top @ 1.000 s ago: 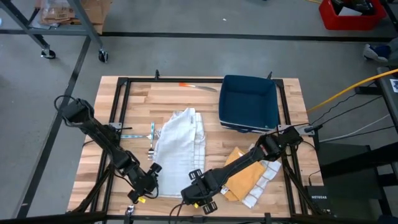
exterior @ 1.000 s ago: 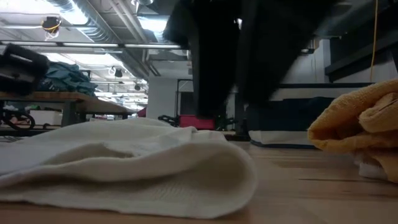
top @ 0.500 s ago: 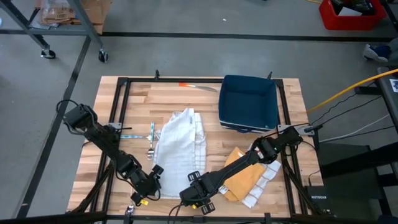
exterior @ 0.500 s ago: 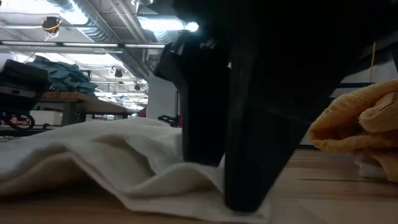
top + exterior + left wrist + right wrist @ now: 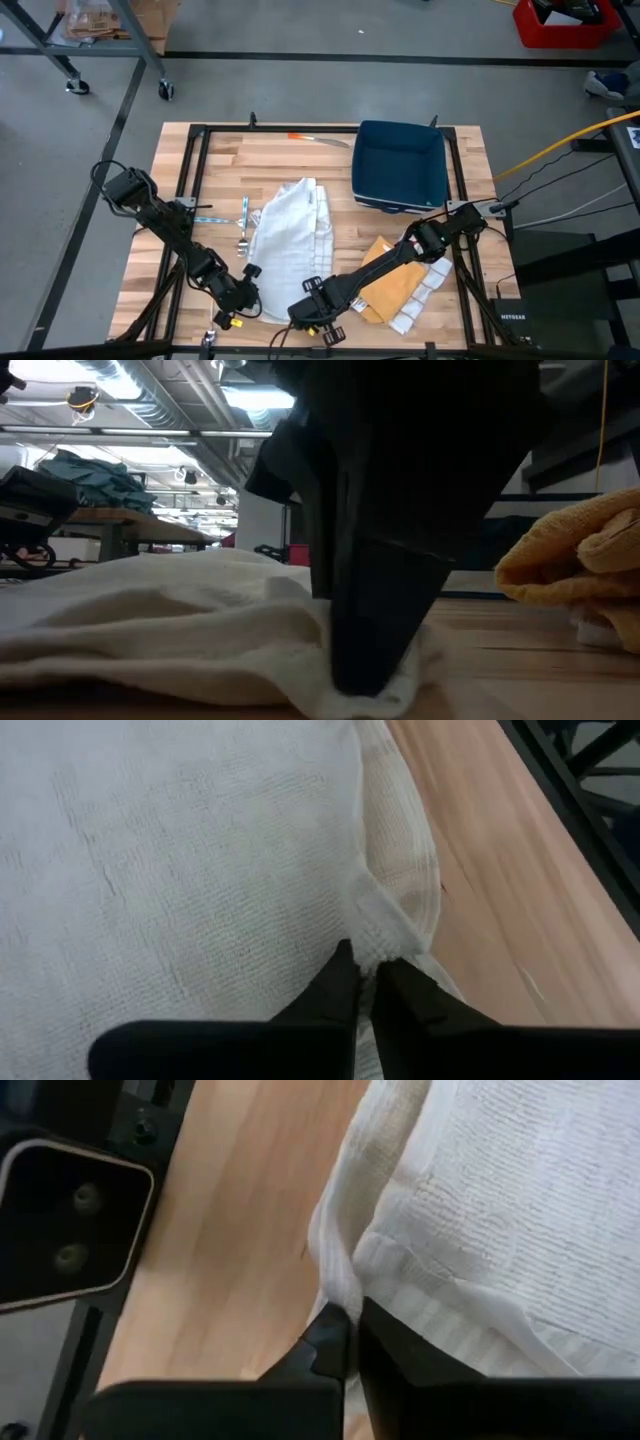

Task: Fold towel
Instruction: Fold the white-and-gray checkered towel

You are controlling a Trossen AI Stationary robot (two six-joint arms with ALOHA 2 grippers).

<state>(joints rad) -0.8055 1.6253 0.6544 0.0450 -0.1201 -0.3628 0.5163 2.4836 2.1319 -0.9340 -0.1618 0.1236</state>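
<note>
Pinching towel (image 5: 288, 235) edge: L hand (image 5: 366, 982), R hand (image 5: 352, 1330).

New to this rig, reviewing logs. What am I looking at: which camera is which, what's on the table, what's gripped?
Two dark robot arms work at a wooden table. One camera looks straight down, one sits at table-top height, and one rides on each wrist. The left gripper and right gripper are both at the near edge, each shut on a corner of the white towel. Also on the table: a dark blue bin, a yellow cloth and a fork.
</note>
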